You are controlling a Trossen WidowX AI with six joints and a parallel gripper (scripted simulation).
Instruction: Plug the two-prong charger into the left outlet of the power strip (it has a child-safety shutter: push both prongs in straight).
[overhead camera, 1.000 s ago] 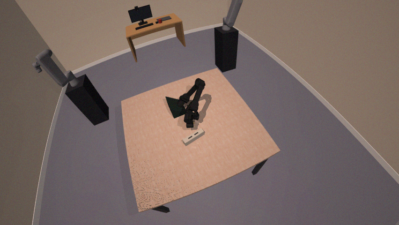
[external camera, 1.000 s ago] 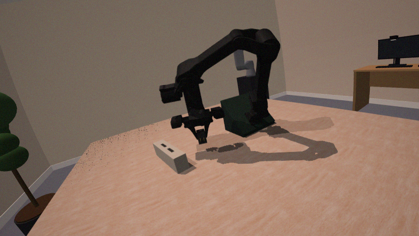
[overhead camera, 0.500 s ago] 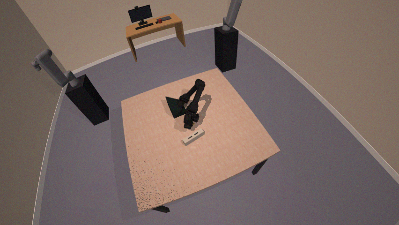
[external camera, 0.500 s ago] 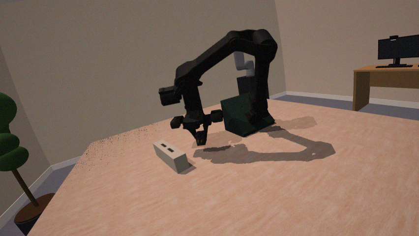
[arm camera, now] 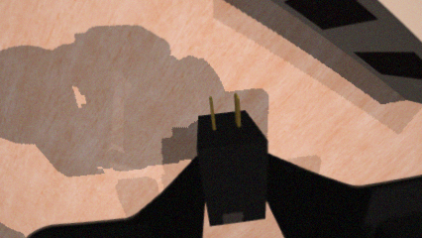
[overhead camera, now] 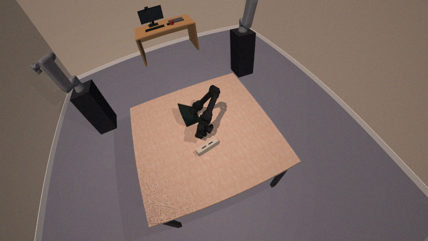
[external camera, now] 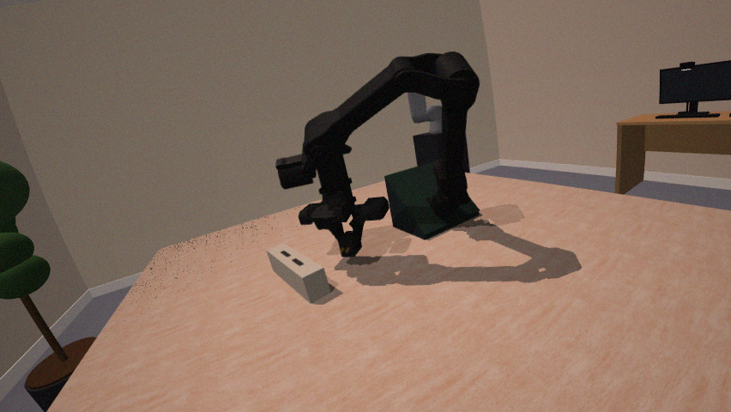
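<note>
The gripper [overhead camera: 203, 136] [external camera: 351, 245] [arm camera: 227, 158] had its jaws closed on the charger [external camera: 348, 249] [arm camera: 232, 174], its 2 prongs [arm camera: 238, 111] near the power strip [overhead camera: 207, 146] [external camera: 301, 271] [arm camera: 342, 55].

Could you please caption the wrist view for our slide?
Black two-prong charger gripped in the pincer, beside the power strip, prongs not plugged in.

From where I stand at the top view's side, the power strip [overhead camera: 207, 146] [external camera: 299, 274] [arm camera: 342, 52] sits near the middle of the table [overhead camera: 239, 167] [external camera: 460, 327] [arm camera: 292, 99]. The wedge-shaped block [overhead camera: 187, 116] [external camera: 413, 199] lies at its eleven o'clock (well apart, mind you), and the desk [overhead camera: 164, 29] [external camera: 675, 137] stands beyond the table, also toward eleven.
</note>
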